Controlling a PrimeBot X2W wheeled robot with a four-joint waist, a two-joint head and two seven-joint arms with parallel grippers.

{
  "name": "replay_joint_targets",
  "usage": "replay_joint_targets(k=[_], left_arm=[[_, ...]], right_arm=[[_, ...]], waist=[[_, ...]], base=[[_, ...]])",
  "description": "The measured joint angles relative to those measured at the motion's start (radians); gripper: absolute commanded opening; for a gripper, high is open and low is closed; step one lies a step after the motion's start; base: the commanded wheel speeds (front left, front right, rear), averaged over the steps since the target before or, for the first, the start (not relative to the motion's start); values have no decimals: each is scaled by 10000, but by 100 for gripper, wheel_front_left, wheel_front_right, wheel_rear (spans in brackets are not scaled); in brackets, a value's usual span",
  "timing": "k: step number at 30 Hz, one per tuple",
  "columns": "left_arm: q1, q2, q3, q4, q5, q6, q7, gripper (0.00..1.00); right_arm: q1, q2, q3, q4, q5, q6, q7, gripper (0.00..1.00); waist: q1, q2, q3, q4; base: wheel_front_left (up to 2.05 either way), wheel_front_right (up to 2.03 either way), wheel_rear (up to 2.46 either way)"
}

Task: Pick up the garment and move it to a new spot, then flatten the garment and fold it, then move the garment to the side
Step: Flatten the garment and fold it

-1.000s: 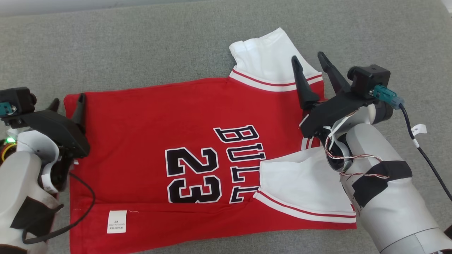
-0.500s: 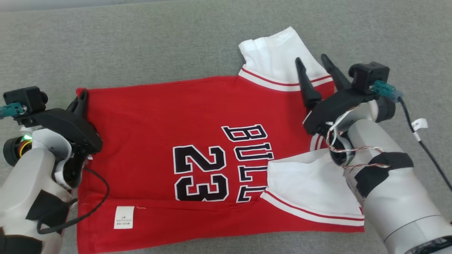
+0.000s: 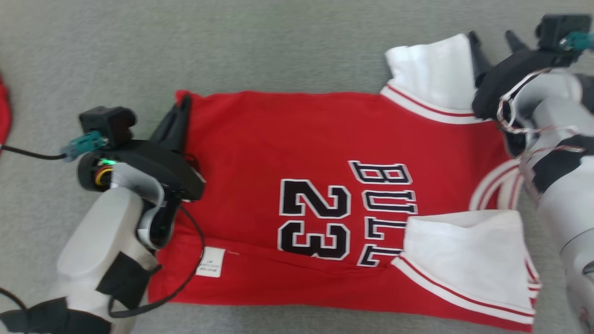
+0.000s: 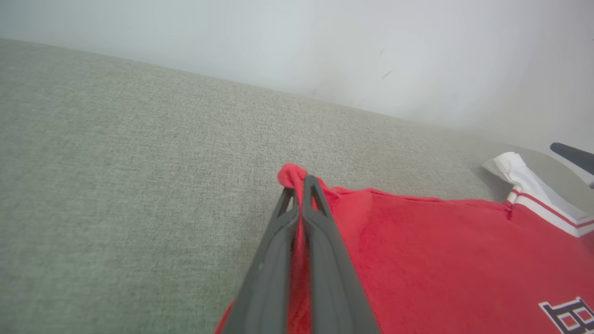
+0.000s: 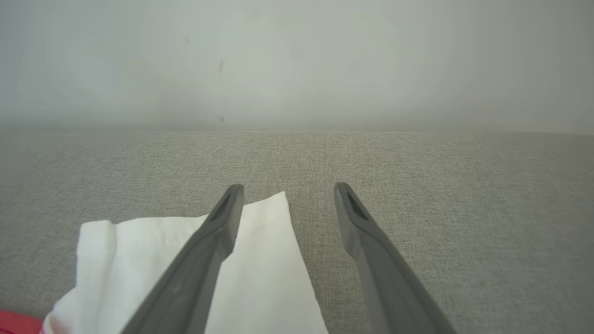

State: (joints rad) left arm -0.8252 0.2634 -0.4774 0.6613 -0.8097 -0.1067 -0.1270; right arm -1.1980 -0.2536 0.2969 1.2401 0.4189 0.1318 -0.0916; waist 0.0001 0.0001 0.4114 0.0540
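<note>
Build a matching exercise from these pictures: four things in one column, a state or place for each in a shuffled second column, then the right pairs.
Things
1. left hand
2. right hand
3. number 23
4. label

States or places
A. open, one finger over the white sleeve
B. small and white, on red cloth near the hem
C. shut on a red corner of the jersey
D. black with a white outline

Pairs: 1-C, 2-A, 3-D, 4-B

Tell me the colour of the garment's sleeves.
The sleeves are white, with a red stripe at the seam; best seen in head view.
</note>
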Motion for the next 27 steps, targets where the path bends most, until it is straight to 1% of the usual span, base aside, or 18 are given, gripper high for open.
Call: replay_joint_targets(k=[4,8,13,14,15,16,18,23,27], left_arm=[[-25,-297,-221,-387,61,-38,-82,0],[-116,-499,-393,-623,107,-63,-138,0],[-174,-518,-466,-836,180,-65,-207,0],[-174,-523,-477,-855,180,-65,-211,0],[-174,-525,-497,-865,190,-65,-213,0],[-174,-516,-504,-871,194,-63,-222,0],[-174,-506,-508,-865,194,-63,-230,0],[-151,-418,-468,-744,176,-59,-341,0],[51,-263,-397,-583,105,-35,-401,0]], right_arm=[[-428,-290,-347,362,-270,0,481,100],[-648,-671,-731,453,-775,0,621,100],[-704,-803,-1402,476,-1402,0,1147,100],[-696,-811,-1534,464,-1570,0,1256,90],[-706,-838,-1691,424,-1743,0,1396,73],[-722,-863,-1852,395,-1914,0,1546,49],[-740,-859,-2171,376,-2186,0,1513,0],[-773,-514,-2732,431,-2815,-13,1133,0],[-773,-278,-3026,483,-3058,-13,460,0]], waist=[[0,0,213,517],[0,0,471,966],[1,0,883,1328],[1,1,959,1381],[1,0,1022,1429],[0,-1,1080,1467],[-1,-2,1151,1530],[0,-2,1050,1488],[0,-1,763,1328]], base=[[0,0,0],[0,0,0],[0,0,0],[0,0,0],[0,0,0],[0,0,0],[0,0,0],[0,0,0],[0,0,0]])
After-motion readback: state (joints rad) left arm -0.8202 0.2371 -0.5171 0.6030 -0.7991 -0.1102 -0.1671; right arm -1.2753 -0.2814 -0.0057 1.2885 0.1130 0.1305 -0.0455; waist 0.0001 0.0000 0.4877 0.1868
